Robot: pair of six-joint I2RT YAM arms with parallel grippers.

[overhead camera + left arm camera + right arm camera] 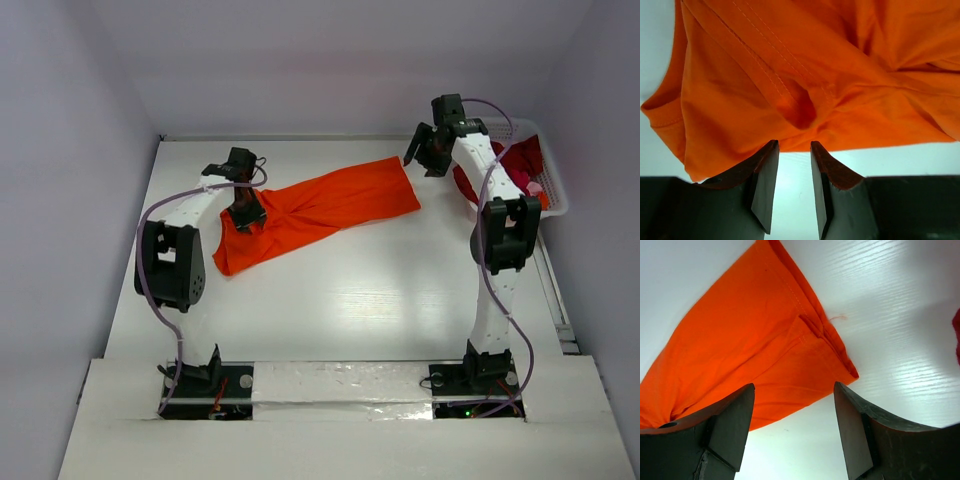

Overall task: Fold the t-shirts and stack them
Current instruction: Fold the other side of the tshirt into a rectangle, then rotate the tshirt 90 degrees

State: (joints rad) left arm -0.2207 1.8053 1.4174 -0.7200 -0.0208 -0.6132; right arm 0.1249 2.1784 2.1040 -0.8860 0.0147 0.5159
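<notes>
STATUS | orange t-shirt [320, 210] rumpled, unfolded | dark red t-shirts [525, 160] in basket [558, 192] — nothing stacked | left gripper [793, 150] narrowly apart, right gripper [792, 387] wide — both empty

Overhead plus wrist close-ups (shared shirt [330, 205])

Counted on one white table [350, 300]: one orange t-shirt [320, 210], one white latticed basket [556, 200] with dark red t-shirts [525, 160], perhaps two, hard to tell in the bunched heap, and two robot arms, left arm [175, 240] and right arm [500, 230].
</notes>
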